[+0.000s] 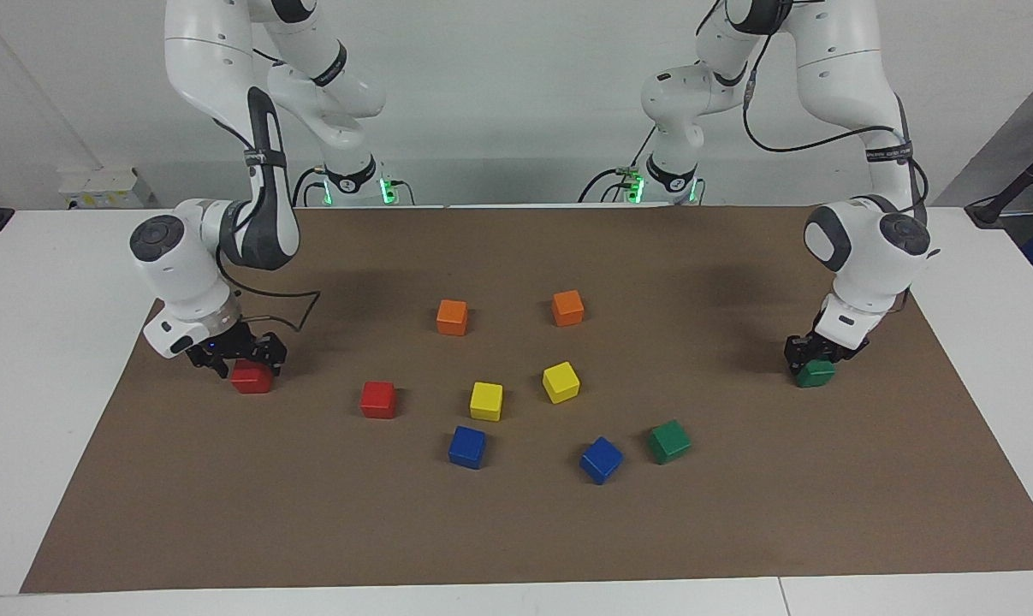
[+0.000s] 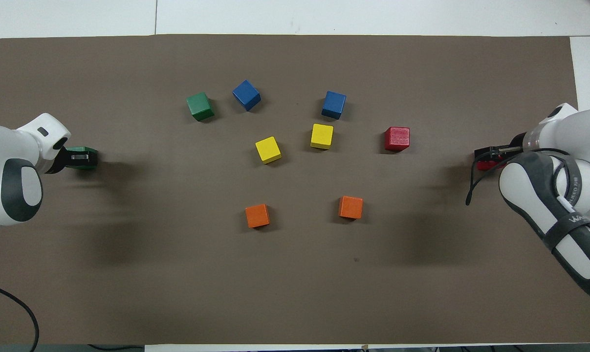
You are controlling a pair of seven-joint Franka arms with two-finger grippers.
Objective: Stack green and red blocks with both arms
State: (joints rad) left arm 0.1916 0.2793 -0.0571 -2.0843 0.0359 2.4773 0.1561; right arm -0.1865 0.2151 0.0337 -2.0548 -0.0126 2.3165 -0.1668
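Left gripper (image 1: 814,363) grips a green block (image 1: 816,374) at its end of the mat (image 1: 516,530); right gripper (image 1: 240,358) is open over a red block (image 1: 252,377) at its end.

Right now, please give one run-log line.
left gripper: at green block | right gripper: at red block | stacks: none

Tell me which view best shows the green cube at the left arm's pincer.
The facing view. There the green cube at the left pincer sits on the brown mat, most of its front face visible below the left pincer. The overhead view shows only a sliver of that cube, mostly covered by the pincer.
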